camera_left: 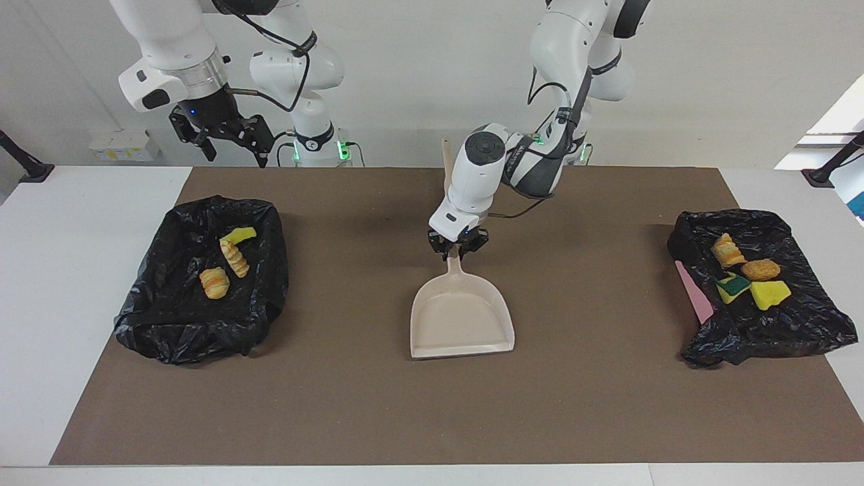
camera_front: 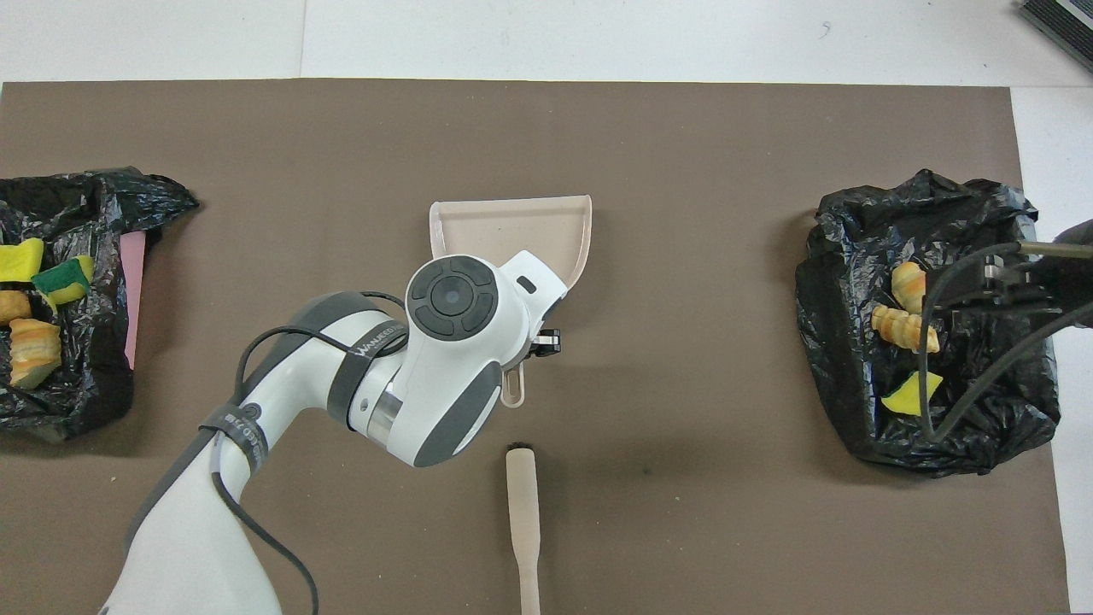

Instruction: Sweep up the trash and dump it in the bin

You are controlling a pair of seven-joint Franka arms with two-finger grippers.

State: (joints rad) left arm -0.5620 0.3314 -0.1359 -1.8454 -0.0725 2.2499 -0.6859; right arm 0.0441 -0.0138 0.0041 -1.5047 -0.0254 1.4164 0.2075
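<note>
The beige dustpan (camera_left: 462, 317) lies flat in the middle of the brown mat, its mouth away from the robots. My left gripper (camera_left: 459, 248) is down at the dustpan's handle; in the overhead view the arm's wrist hides it. Trash lies in two black-bagged bins. The bin (camera_left: 202, 331) at the right arm's end holds a yellow-green sponge (camera_left: 238, 235) and two bread pieces (camera_left: 234, 259). The bin (camera_left: 763, 334) at the left arm's end holds several scraps (camera_left: 761, 270). My right gripper (camera_left: 228, 140) hangs open and empty high over its bin.
The brush (camera_front: 523, 512) lies on the mat nearer to the robots than the dustpan, bristles toward the pan. A pink strip (camera_left: 695, 290) shows at the rim of the bin at the left arm's end. The brown mat (camera_left: 378, 405) covers most of the table.
</note>
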